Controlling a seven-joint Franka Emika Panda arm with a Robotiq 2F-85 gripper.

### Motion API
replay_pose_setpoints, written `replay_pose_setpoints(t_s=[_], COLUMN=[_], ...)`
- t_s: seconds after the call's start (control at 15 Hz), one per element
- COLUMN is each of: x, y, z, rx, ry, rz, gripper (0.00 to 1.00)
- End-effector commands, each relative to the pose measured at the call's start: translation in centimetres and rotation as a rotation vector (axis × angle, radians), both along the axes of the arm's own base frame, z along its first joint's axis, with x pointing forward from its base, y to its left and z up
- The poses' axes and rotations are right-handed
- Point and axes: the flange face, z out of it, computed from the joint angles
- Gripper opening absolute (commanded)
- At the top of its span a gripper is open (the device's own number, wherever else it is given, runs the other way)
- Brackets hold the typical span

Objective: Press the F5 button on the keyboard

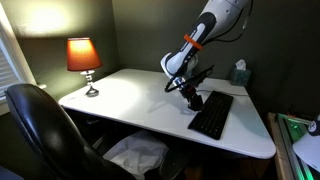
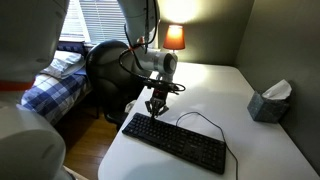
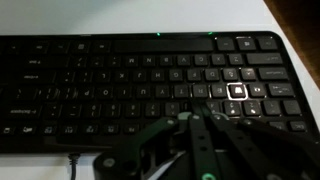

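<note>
The black full-size keyboard (image 1: 211, 114) lies on the white table, and shows in both exterior views (image 2: 175, 143). A thin black cable runs from it. My gripper (image 1: 190, 98) hangs over the keyboard's end near the table edge (image 2: 155, 112), fingertips close to or touching the keys. In the wrist view the keyboard (image 3: 110, 75) fills the frame upside down, and my gripper (image 3: 200, 118) shows its fingers pressed together, pointing at the key rows. One key is lit white to the right of the fingertips. The key labels are partly readable.
A lit lamp (image 1: 84, 58) stands at the table's far corner. A teal tissue box (image 2: 268, 103) sits on the table near the wall, also seen in an exterior view (image 1: 239, 73). A black office chair (image 1: 40, 125) stands beside the white table (image 1: 130, 95).
</note>
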Motion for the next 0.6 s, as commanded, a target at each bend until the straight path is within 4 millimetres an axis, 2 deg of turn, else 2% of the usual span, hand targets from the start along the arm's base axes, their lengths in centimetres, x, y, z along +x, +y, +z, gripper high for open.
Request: replay_pose_setpoints(t_s=[0.0, 0.53], x=[-0.1, -0.4], y=[0.2, 0.5], z=[-0.3, 0.8], rx=[-0.018, -0.031], ry=[-0.031, -0.056], rz=[0.023, 0.055], gripper=[0.00, 0.00])
